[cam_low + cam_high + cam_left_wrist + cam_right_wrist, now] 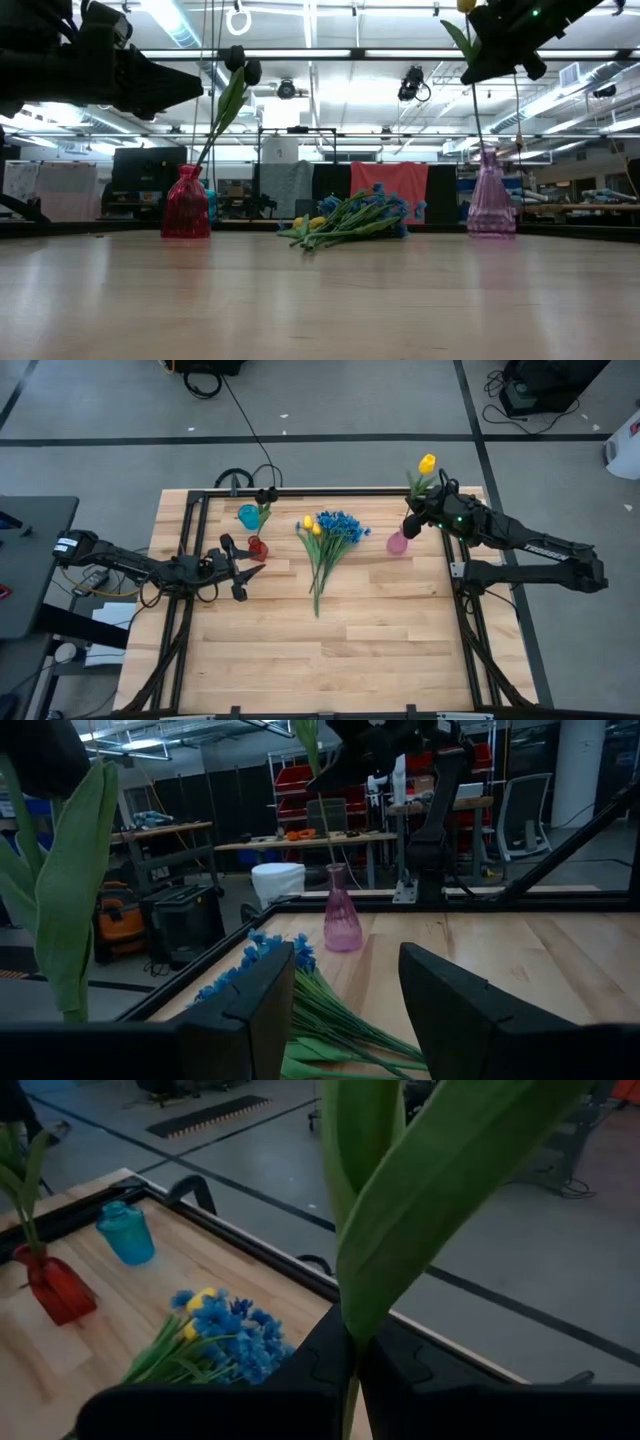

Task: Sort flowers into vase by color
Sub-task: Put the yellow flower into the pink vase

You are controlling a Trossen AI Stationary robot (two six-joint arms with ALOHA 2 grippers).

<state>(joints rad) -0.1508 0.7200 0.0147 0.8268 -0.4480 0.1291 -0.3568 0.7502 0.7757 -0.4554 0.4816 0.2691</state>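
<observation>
The right hand (415,523) is clamped on the stem of a yellow tulip (427,464) and holds it above the pink vase (397,543), the stem running down toward the vase's neck; whether the tip is already inside cannot be told. To finish this well, I judge the stem should be kept upright and centred over the narrow mouth, lowered slowly until it seats, and only then let go, since a tilted stem could catch the rim or tip the light vase. The left hand (243,564) hangs with its fingers apart and nothing between them, just beside the red vase (258,547), which holds dark tulips (240,70) on a leaning stem. Just beyond that hand stands a blue vase (248,516); it is empty. Between the two hands, on the desk (330,650), lies the pile (330,540) of blue and yellow flowers not yet sorted.
</observation>
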